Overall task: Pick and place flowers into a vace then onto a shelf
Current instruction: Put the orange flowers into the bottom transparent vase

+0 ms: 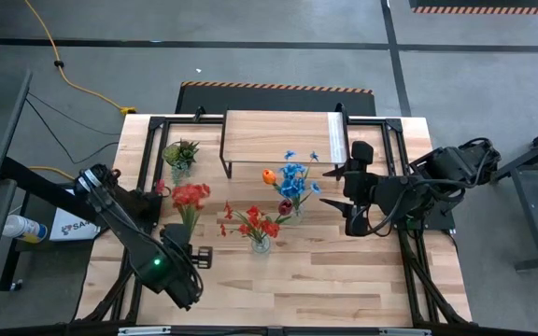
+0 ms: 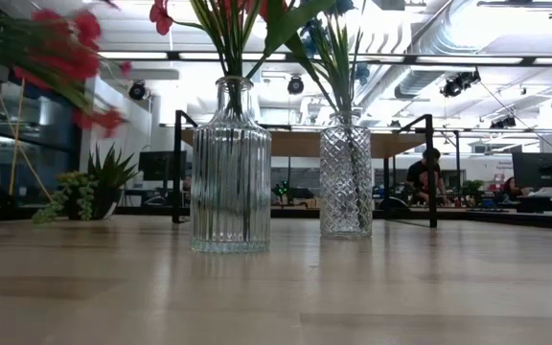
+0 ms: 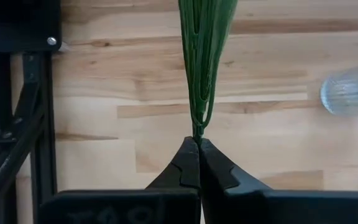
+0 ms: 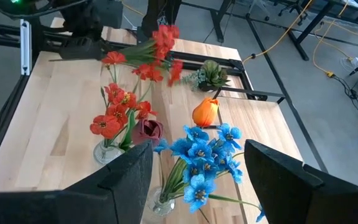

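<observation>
We saw the left pincer [image 3: 198, 146] clamped on the green stems of a red-bloomed bunch [image 1: 191, 195], held over the left part of the counter [image 1: 344, 280]. The right pincer [image 4: 197, 171] hung with its fingers apart, gripping nothing, above the blue-bloomed bunch [image 4: 207, 155] in its cut-glass vase [image 2: 346, 177]. Beside that stood the orange tulip [image 4: 205, 112] and maroon tulip [image 4: 149, 130]. Another red bunch [image 1: 255, 222] stood in the ribbed vase [image 2: 230, 168]. The shelf [image 1: 283, 138] sat at the far side.
</observation>
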Available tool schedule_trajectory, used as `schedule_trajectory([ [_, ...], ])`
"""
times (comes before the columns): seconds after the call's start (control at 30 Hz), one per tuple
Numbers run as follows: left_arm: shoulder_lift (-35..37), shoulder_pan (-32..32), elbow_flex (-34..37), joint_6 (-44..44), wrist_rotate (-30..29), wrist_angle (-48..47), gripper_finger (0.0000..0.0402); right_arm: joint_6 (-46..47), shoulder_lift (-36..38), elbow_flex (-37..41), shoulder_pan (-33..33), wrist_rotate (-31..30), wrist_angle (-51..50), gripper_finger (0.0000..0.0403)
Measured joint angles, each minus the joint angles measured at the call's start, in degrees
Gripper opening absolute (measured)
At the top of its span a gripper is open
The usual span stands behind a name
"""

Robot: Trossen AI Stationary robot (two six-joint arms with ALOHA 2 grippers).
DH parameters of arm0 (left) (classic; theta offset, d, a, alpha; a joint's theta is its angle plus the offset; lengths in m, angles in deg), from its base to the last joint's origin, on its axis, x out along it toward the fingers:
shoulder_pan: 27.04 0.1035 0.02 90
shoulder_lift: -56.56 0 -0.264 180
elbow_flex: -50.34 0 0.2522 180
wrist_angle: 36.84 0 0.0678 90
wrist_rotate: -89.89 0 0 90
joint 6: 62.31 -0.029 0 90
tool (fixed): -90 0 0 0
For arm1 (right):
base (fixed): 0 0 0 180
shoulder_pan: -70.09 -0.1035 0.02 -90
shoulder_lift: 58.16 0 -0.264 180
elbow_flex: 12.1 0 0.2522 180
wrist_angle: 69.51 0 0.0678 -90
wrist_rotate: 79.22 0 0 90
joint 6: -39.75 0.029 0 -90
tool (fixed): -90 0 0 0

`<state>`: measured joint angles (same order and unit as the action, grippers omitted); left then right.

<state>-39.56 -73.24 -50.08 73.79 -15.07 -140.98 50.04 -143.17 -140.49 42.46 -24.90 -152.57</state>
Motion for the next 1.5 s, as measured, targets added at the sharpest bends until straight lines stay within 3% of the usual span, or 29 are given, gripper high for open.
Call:
schedule_trajectory([
  [0.3, 1.83, 0.0, 0.08, -0.49, -4.38, 0.45, 0.0025, 0.13, 0.0, 0.0, 0.01, -0.05, 0.16, 0.0245],
  [0.57, 4.22, 0.02, 0.05, -1.06, -15.29, 0.31, 0.0025, 0.0, 0.01, 0.0, 0.0, -1.25, 0.15, 0.0245],
  [0.83, 5.4, -2.45, -0.15, -2.2, -10.92, 0.24, 0.0025, 0.14, 0.0, 0.0, 0.0, -1.01, 0.16, 0.0245],
  [1.03, 8.69, -6.79, -0.78, -0.27, -17.47, 0.21, 0.0025, -0.3, 0.0, 0.0, 0.01, -1.29, 0.14, 0.0245],
  [1.2, 11.02, -10.43, -0.76, 1.87, -18.33, 0.22, 0.0025, -1.17, 0.0, 0.0, -0.01, -1.26, 0.14, 0.0245],
  [1.4, 12.47, -12.41, -0.76, 1.65, -29.52, 0.3, 0.0025, -0.13, 0.0, -0.01, 0.0, -1.08, 0.14, 0.0245],
  [1.5, 12.72, -12.39, -0.76, 0.47, -32.43, 0.39, 0.0025, 0.2, 0.0, 0.0, -0.01, -0.97, 0.14, 0.0245],
])
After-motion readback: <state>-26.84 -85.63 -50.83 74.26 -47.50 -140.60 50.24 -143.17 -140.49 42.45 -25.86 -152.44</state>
